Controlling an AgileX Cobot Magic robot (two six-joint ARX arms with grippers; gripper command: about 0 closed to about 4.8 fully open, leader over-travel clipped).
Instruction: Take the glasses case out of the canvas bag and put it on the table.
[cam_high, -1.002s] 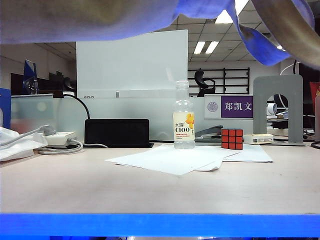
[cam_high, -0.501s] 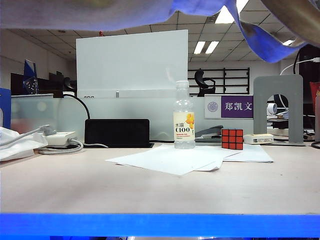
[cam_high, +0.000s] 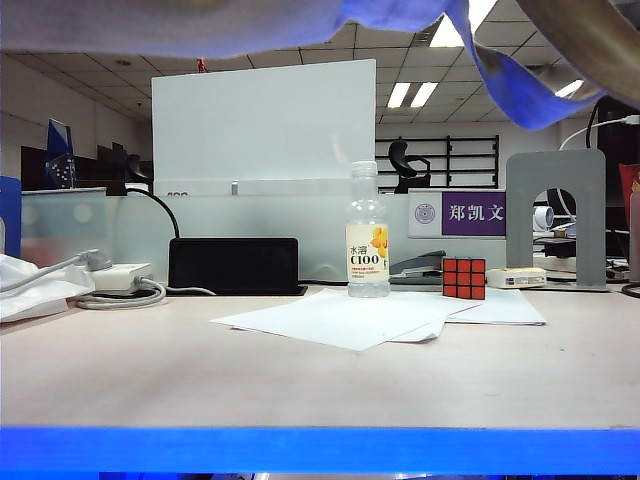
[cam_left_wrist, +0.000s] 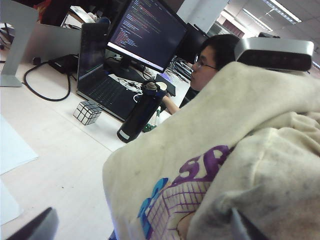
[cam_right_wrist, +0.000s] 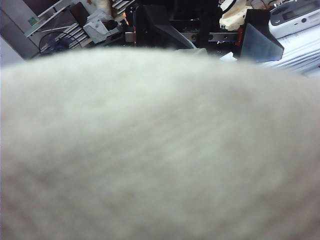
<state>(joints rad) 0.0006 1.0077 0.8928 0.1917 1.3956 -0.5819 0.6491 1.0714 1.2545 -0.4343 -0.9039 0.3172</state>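
The canvas bag (cam_high: 200, 25) hangs in the air over the table (cam_high: 300, 390); only its underside shows along the upper edge of the exterior view. In the left wrist view the bag (cam_left_wrist: 225, 150) is close up, beige with a purple and blue print. My left gripper (cam_left_wrist: 140, 229) is open, its two fingertips (cam_left_wrist: 37, 227) far apart, with the bag's cloth bulging in front of them. Canvas (cam_right_wrist: 160, 150) fills the right wrist view and hides the right gripper. The glasses case is hidden.
On the table stand a drink bottle (cam_high: 368, 245), a red Rubik's cube (cam_high: 464, 277), loose white papers (cam_high: 350, 318), a black box (cam_high: 233, 265) and a power strip (cam_high: 120, 275). A silver cube (cam_left_wrist: 87, 112), a dark flask (cam_left_wrist: 141, 112) and a laptop sit beyond.
The bag's underside has risen a little in the exterior view, most on the left. Nothing on the table has moved.
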